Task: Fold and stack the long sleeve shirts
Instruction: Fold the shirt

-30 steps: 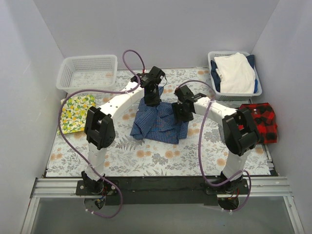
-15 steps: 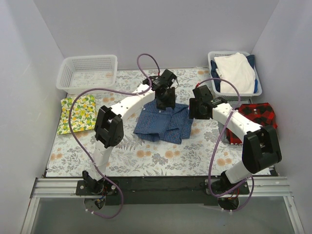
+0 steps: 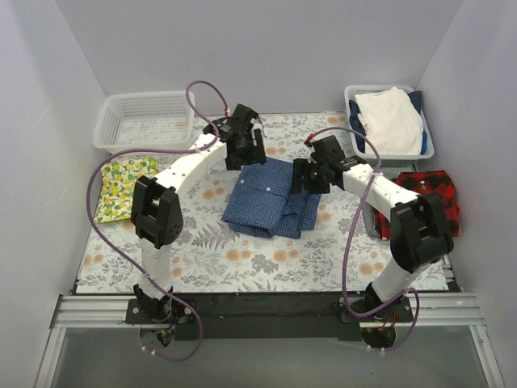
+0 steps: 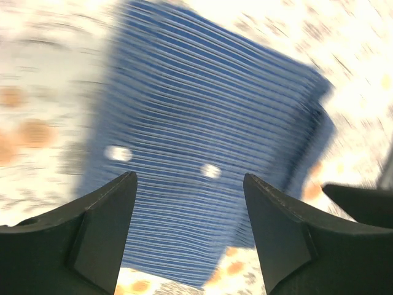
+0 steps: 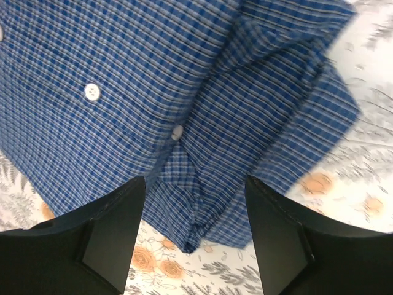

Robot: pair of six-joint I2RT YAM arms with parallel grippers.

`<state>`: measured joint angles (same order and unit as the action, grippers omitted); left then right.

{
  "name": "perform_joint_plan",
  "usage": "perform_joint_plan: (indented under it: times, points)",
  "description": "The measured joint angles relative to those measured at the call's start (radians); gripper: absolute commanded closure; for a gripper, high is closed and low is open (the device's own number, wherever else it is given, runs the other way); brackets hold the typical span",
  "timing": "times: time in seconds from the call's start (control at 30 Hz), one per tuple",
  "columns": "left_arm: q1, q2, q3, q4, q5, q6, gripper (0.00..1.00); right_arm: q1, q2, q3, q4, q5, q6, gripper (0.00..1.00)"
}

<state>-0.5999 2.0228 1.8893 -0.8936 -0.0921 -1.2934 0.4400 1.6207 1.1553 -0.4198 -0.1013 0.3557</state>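
Observation:
The blue checked shirt (image 3: 271,198) lies folded flat in the middle of the floral table (image 3: 242,259), its white buttons showing. My left gripper (image 3: 242,149) hangs open above its far left corner, nothing between the fingers; in the left wrist view the blurred blue shirt (image 4: 209,129) fills the middle of the frame under the left gripper (image 4: 190,178). My right gripper (image 3: 311,176) is open over the shirt's right edge; the right wrist view has the blue shirt (image 5: 184,92) below the right gripper (image 5: 195,181). The red-and-black plaid shirt (image 3: 432,202) lies at the right edge.
An empty white basket (image 3: 145,120) stands at the back left. A second basket (image 3: 388,121) at the back right holds a white garment over dark blue cloth. A yellow lemon-print cloth (image 3: 121,187) lies at the left edge. Purple cables loop above both arms.
Both grippers let go of the blue shirt and opened. The shirt went from crumpled to a flat fold. The left gripper drew back a little to the left, the right one lifted a little.

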Motion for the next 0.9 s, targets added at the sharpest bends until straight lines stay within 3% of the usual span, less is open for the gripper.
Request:
perform_joint_plan:
  times: [0.17, 0.27, 0.37, 0.5, 0.9]
  points:
    - [0.131, -0.055, -0.063, -0.015, -0.057, 0.003, 0.29, 0.005, 0.133, 0.069, 0.051, -0.118, 0.009, 0.27]
    - [0.156, -0.057, -0.072, -0.018, -0.065, 0.008, 0.29, 0.011, 0.211, 0.111, 0.077, -0.165, 0.021, 0.33]
    - [0.160, -0.057, -0.096, -0.013, -0.064, 0.014, 0.29, 0.021, 0.271, 0.142, 0.088, -0.194, 0.036, 0.53]
    - [0.171, -0.057, -0.135, -0.010, -0.057, 0.019, 0.29, 0.039, 0.309, 0.164, 0.094, -0.216, 0.050, 0.98]
    - [0.230, -0.056, -0.182, 0.023, -0.027, 0.048, 0.30, 0.064, 0.252, 0.254, 0.011, -0.171, 0.051, 0.99]
